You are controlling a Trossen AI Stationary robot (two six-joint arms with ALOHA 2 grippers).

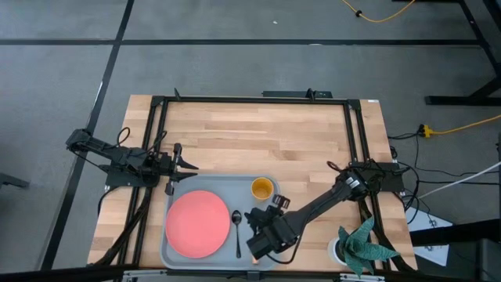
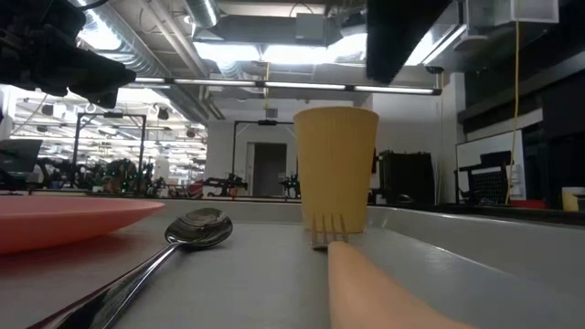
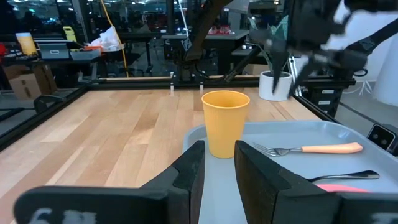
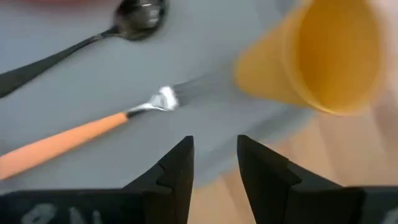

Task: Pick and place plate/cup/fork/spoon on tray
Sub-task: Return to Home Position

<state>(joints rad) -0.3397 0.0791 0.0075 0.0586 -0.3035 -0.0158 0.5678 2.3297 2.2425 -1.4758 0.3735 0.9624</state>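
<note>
The left pincer hangs at the far-left corner of the grey tray, its two dark fingers set slightly apart with nothing between them. Just beyond them the orange-yellow cup stands upright in the tray. Beside it lies the fork, tines toward the cup, and nearer, the dark spoon. The right arm hovers above the tray's right side. A white pot stands on the wooden tabletop.

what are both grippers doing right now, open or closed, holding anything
Left gripper: open, empty, beside the tray's far-left corner.
Right gripper: open, empty, above the fork lying on the tray.
</note>
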